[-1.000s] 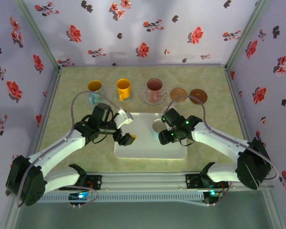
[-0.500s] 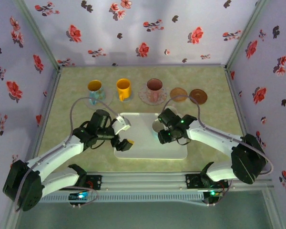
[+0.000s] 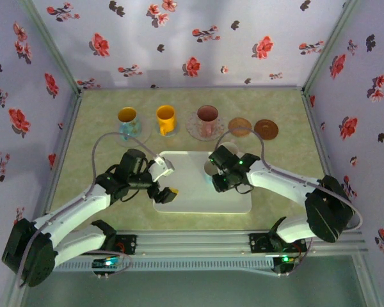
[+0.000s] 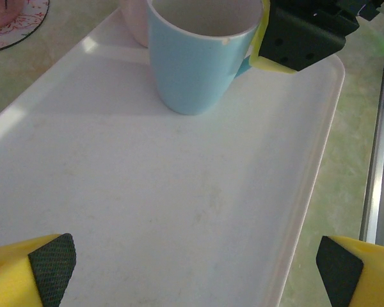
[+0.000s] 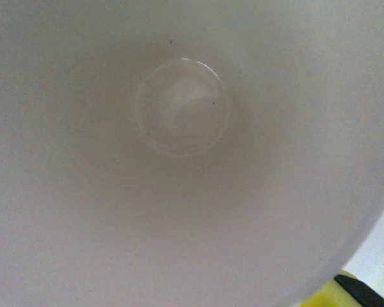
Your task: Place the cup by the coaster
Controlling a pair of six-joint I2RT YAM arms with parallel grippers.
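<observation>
A light-blue cup (image 4: pixel 195 54) with a white inside stands upright on the white tray (image 4: pixel 179 192), beside a pale pink cup (image 4: pixel 133 22). My right gripper (image 3: pixel 212 178) hangs over the blue cup, open, its jaws at the cup's handle side. One black-and-yellow finger (image 4: pixel 301 32) sits by the rim above the handle. In the right wrist view I look down into the cup's inside (image 5: pixel 179 115), with one yellow fingertip (image 5: pixel 365 291) outside the rim. Two brown coasters (image 3: pixel 240 126) (image 3: pixel 266 129) lie at the back right. My left gripper (image 3: pixel 166 180) (image 4: pixel 192 268) is open over the tray's left part.
Along the back stand a blue cup with an orange inside (image 3: pixel 128 118), a yellow cup (image 3: pixel 166 119) and a pink cup on a saucer (image 3: pixel 207 121). Flowered walls close in the table on three sides. Bare green tabletop (image 3: pixel 288 160) lies right of the tray.
The right gripper has shifted slightly left and toward the back, closing in over the blue cup. The left arm has drawn back and left, its gripper still open.
</observation>
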